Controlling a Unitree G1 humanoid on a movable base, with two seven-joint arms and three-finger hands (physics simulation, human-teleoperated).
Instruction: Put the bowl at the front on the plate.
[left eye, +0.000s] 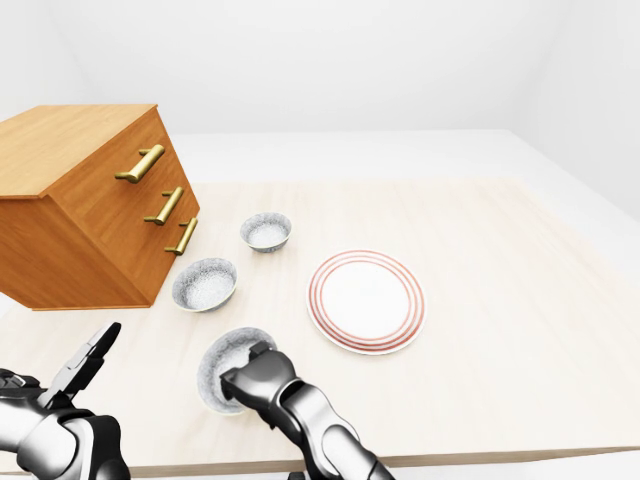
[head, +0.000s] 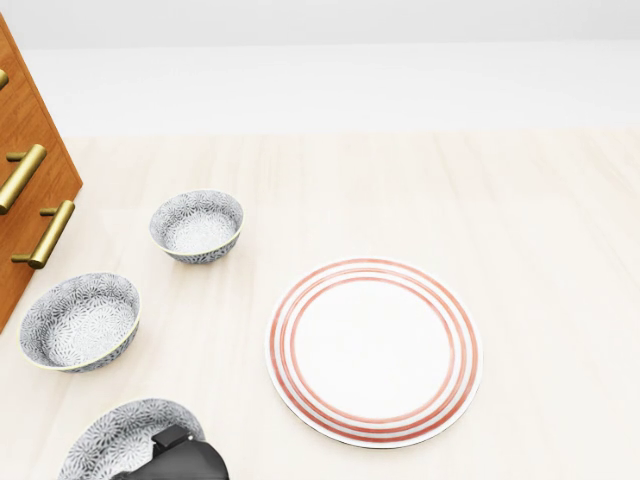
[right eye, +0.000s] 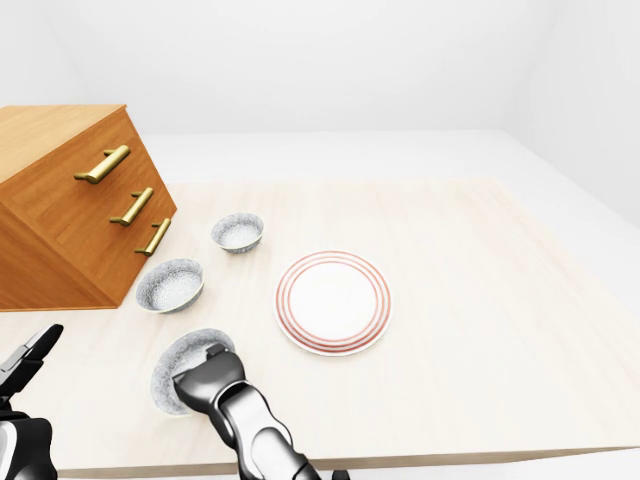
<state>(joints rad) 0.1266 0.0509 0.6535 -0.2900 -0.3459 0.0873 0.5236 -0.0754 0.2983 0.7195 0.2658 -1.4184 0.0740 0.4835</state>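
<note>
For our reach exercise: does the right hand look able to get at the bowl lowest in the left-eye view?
Probably yes: the right hand sits at the rim of the lowest bowl, with nothing between them; whether it grips cannot be told.

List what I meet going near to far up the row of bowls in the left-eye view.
Right hand at the nearest grey patterned bowl → middle grey patterned bowl → farthest grey patterned bowl. The red-ringed white plate, level with the middle bowl, is left out.

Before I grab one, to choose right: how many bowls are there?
3, left of the plate in the head view: top bowl, middle bowl, bottom bowl at the right hand.
</note>
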